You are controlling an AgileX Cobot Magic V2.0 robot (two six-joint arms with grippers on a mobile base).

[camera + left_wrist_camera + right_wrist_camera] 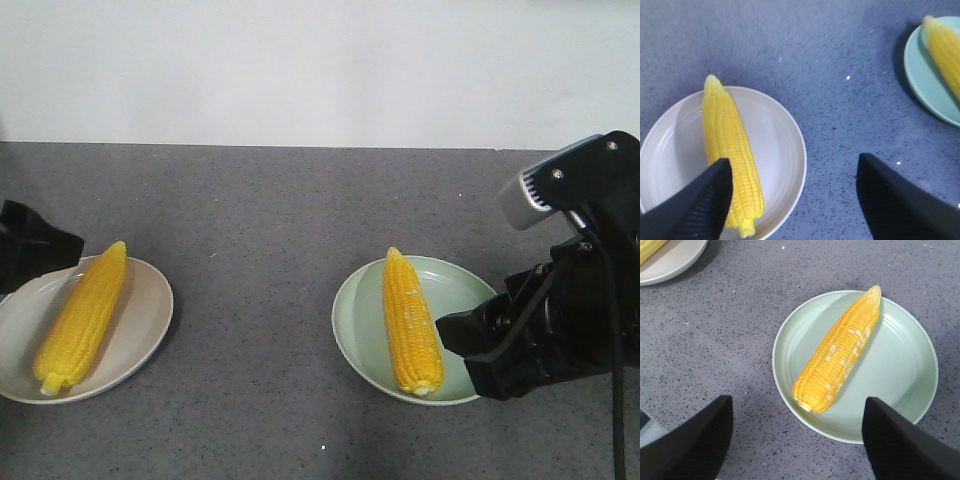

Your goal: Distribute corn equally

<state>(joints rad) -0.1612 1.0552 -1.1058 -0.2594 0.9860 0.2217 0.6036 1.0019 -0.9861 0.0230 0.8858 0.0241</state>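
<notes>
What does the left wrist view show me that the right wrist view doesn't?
Only the left wrist view shows the whole yellow corn cob on the round white plate and the open left pincer. Only the right wrist view shows the full pale green plate, its yellow corn cob whole, and the open right pincer. Both share the speckled grey tabletop and a partial glimpse of the other plate.

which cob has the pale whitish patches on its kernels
The corn on the green plate, by the right claw; the cob on the white plate is evenly yellow.
</notes>
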